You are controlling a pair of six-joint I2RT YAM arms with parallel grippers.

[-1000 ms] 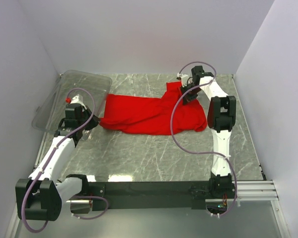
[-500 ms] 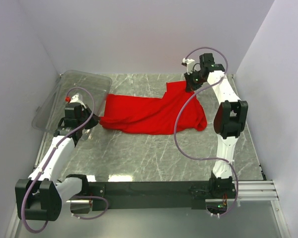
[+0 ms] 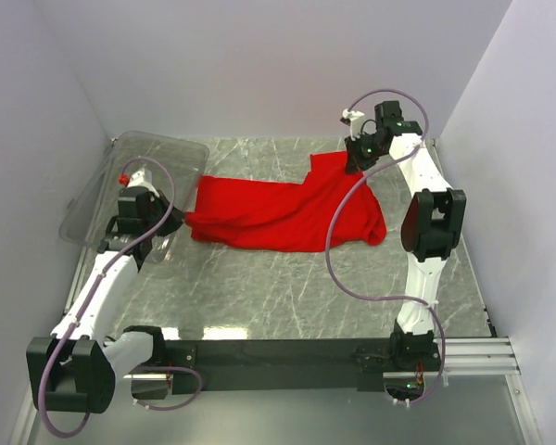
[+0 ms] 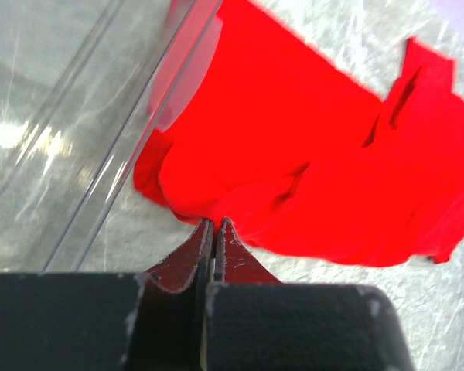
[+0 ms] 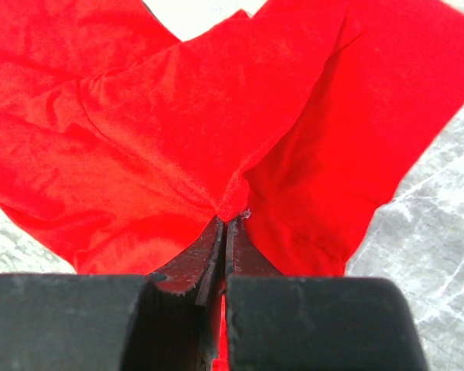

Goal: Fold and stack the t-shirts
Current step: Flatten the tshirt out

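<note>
A bright red t-shirt (image 3: pixel 269 213) lies rumpled across the far half of the marble table. My left gripper (image 3: pixel 174 226) is at the shirt's left edge. In the left wrist view its jaws (image 4: pixel 215 222) are pressed together with the edge of the t-shirt (image 4: pixel 309 154) caught at the tips. My right gripper (image 3: pixel 354 165) is at the shirt's far right corner, which rises off the table toward it. In the right wrist view the t-shirt (image 5: pixel 178 131) fans out from a pinched point in the shut right gripper (image 5: pixel 226 220).
A clear plastic bin (image 3: pixel 134 185) sits tilted at the back left, and its wall (image 4: pixel 100 139) runs right beside my left gripper. White walls close in the table on three sides. Bare marble (image 3: pixel 259 297) lies between the shirt and the arm bases.
My right gripper has closed on the shirt's far right corner and carried it up. My left arm has shifted slightly up.
</note>
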